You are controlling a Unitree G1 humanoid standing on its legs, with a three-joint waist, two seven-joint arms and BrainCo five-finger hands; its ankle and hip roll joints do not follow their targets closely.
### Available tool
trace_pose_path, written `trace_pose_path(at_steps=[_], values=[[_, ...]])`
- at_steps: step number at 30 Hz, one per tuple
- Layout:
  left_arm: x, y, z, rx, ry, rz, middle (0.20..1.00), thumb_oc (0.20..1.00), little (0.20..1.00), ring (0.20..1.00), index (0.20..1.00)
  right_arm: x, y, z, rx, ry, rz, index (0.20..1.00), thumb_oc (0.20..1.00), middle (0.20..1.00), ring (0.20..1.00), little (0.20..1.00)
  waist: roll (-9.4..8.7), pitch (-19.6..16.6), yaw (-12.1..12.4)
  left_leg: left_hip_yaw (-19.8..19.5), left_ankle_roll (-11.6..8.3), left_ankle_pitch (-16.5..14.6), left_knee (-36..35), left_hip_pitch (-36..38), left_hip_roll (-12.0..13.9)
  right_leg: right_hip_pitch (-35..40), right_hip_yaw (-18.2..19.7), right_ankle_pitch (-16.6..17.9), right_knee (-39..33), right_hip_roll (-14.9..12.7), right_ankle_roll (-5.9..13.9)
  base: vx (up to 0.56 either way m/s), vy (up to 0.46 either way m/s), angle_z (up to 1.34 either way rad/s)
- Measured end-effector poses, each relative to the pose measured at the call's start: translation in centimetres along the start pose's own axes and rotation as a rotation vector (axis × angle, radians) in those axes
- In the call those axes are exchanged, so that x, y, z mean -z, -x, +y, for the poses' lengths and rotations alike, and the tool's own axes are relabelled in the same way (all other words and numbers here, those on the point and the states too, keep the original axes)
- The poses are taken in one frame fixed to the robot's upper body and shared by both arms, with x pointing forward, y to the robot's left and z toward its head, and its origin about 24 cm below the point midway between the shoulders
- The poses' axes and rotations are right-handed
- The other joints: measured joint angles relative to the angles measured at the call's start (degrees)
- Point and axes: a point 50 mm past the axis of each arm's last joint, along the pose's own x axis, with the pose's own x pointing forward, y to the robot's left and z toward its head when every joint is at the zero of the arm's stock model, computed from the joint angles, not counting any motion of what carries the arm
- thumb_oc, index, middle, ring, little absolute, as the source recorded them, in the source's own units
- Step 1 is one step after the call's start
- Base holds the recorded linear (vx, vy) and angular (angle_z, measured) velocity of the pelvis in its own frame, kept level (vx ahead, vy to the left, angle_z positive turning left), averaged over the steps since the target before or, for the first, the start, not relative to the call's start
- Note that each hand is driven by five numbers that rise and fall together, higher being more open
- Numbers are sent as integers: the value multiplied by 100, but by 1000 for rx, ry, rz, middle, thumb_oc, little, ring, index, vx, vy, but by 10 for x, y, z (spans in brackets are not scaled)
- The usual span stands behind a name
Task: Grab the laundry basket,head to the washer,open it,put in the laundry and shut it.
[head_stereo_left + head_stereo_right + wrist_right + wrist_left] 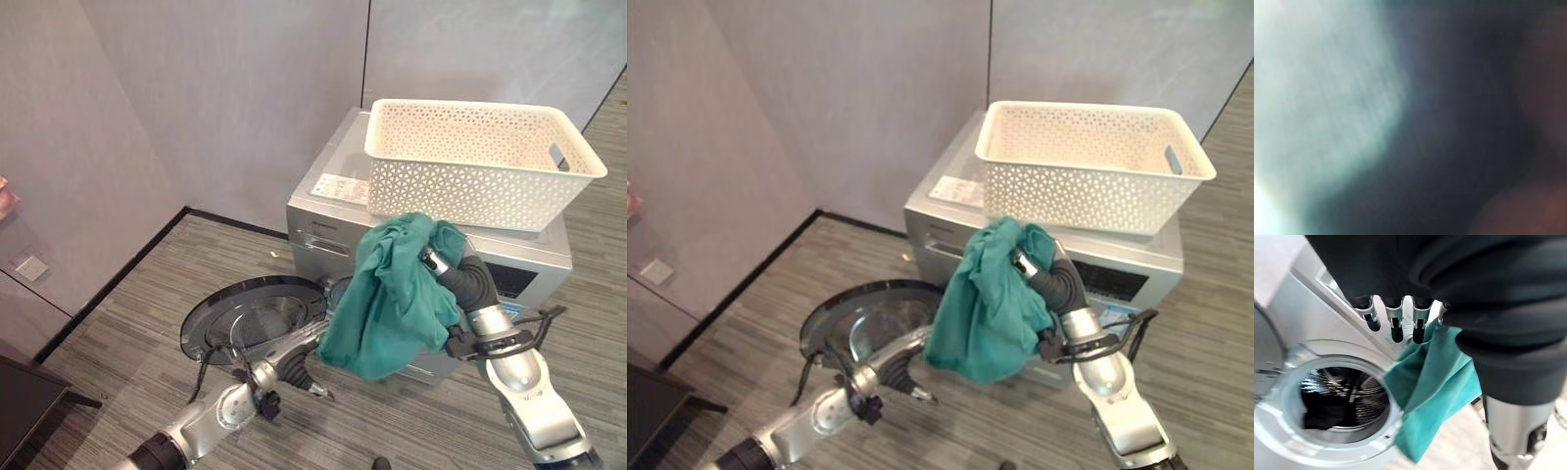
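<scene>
The green cloth (392, 299) hides the right hand's (438, 261) fingers and most of the washer's (338, 211) opening. The right wrist view is all blur.

You are looking at a bare indoor laundry corner. A silver washer (411, 255) stands against grey wall panels (196, 108) on wood-look flooring (147, 333).

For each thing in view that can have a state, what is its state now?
Washer door: swung open.
Washer drum: dark laundry inside.
Laundry basket: on top of the washer, looks empty.
Green cloth: hanging from the right robot hand, before the opening.
Left robot hand: fingers straight, holding nothing.
</scene>
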Motion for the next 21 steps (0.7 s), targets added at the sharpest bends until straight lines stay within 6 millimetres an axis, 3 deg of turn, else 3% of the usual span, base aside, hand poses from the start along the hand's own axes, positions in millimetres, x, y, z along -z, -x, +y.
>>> trace_pose_path(at_steps=[8, 14, 21], values=[[12, -4, 6, -204, 254, 186, 1000, 1000, 1000, 1000, 1000, 6, 2, 3, 11, 20, 52, 200, 200, 200, 200, 200, -43, -22, 3, -28, 2, 4, -2, -16, 1, -2, -22, -4, -3, 1, -1, -2, -4, 2], [17, -3, 11, -224, 371, 242, 1000, 1000, 1000, 1000, 1000, 9, 2, 4, 18, 14, 91, 200, 200, 200, 200, 200, -68, -37, 35, -144, 15, 50, -64, -22, -12, 21, -143, -30, -4, -6, 3, -5, -5, 8], [-2, -22, 8, -122, 570, 169, 1000, 1000, 1000, 1000, 1000, 14, -1, 6, 29, 0, 138, 200, 200, 200, 200, 200, -59, -37, 25, -163, 26, 59, -65, -24, -19, 31, -161, -30, -3, -12, 3, 0, 0, 0]])
